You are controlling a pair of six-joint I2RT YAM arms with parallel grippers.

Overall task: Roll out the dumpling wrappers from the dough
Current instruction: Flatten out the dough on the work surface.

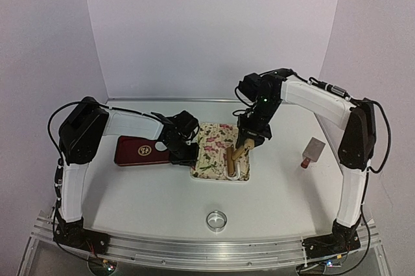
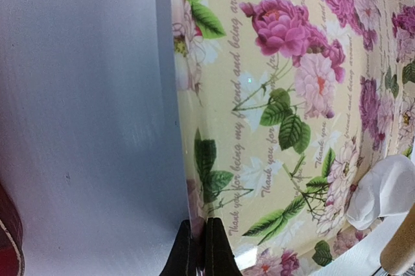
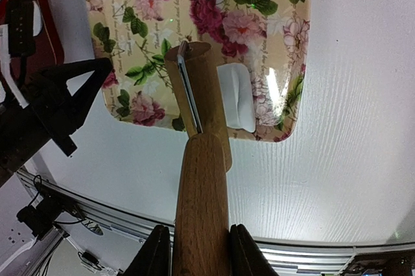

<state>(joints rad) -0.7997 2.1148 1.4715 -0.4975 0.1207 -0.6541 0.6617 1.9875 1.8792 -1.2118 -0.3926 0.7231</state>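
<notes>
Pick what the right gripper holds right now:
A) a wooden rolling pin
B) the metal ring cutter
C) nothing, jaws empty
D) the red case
A: in the right wrist view the right gripper is clamped on the handle of the wooden rolling pin, whose far end sits by the dough on the floral tray.
</notes>
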